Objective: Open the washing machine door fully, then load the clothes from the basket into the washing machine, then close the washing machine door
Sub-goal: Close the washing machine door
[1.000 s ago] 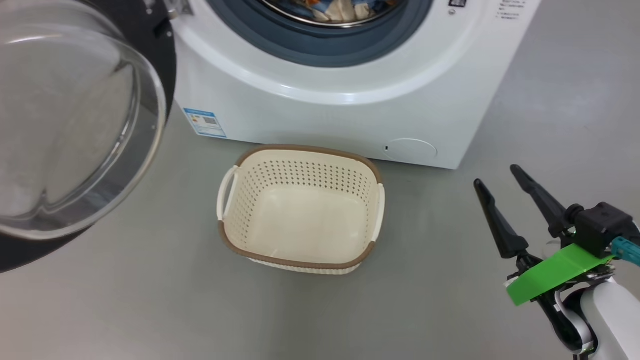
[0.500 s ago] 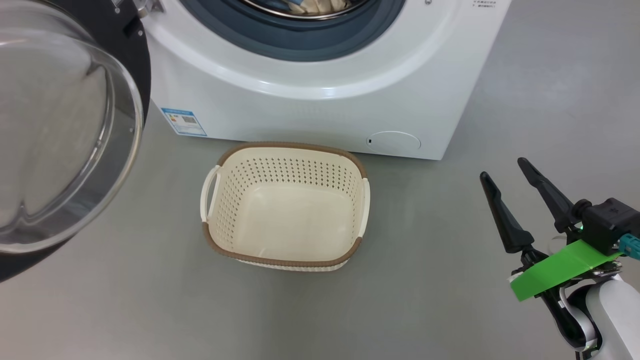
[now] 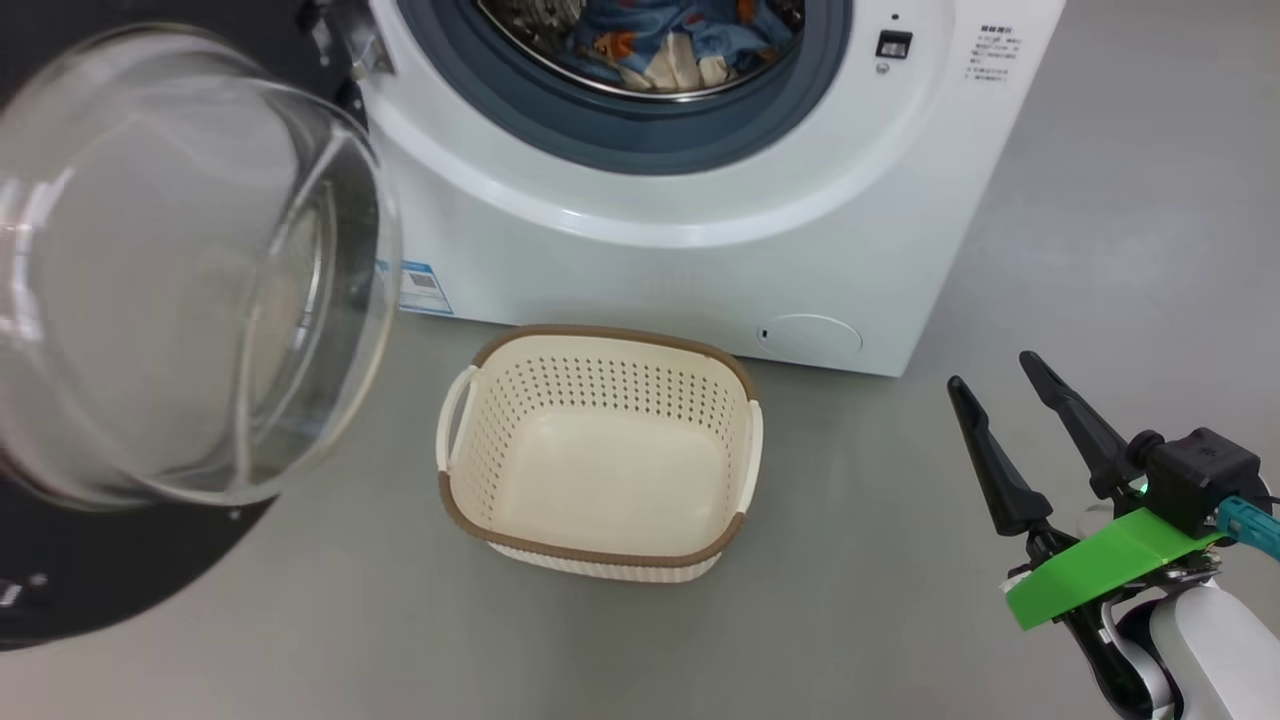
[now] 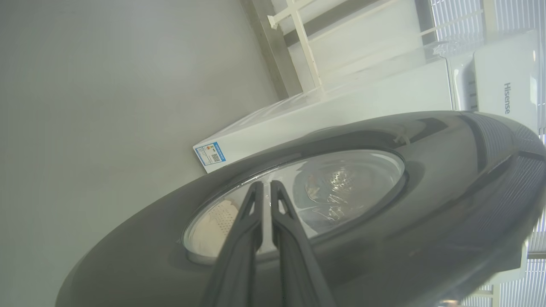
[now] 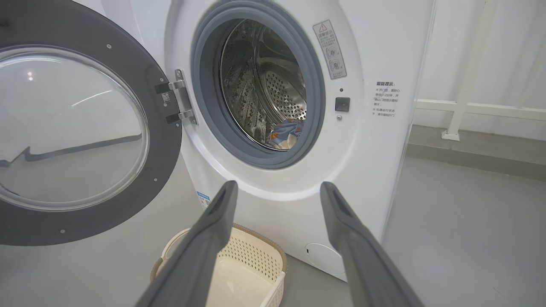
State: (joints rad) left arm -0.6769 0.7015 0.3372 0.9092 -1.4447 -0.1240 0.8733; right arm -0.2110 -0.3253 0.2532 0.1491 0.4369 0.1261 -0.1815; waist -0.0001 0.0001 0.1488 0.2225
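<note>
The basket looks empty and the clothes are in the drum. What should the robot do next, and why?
Probably push the washing machine door toward the washing machine with the shut left gripper, which points at the door's outer face. The basket is empty, the clothes lie in the drum, and the door stands wide open, so only closing seems left.

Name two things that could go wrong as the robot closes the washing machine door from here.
1. The clothes lie close behind the rubber ring; a fold might get pinched under the washing machine door.
2. The left gripper, shut, points at the door's glossy curved face; a push could slip off.
</note>
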